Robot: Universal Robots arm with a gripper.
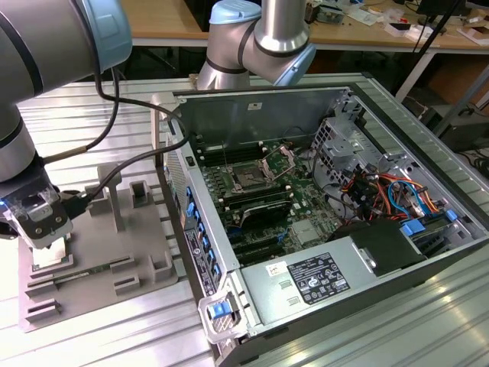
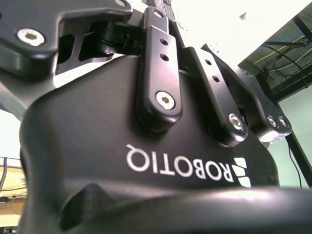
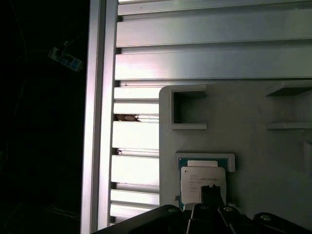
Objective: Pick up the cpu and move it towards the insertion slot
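On the tray at the exterior view's left, we see the cpu seated and unlifted beneath the gripper, well apart from the slot; the gripper is not clamping it.

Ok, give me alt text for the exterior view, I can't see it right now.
The gripper hangs low over the cpu on a grey tray at the exterior view's left. At the exterior view's right, an open case shows the slot on its board.
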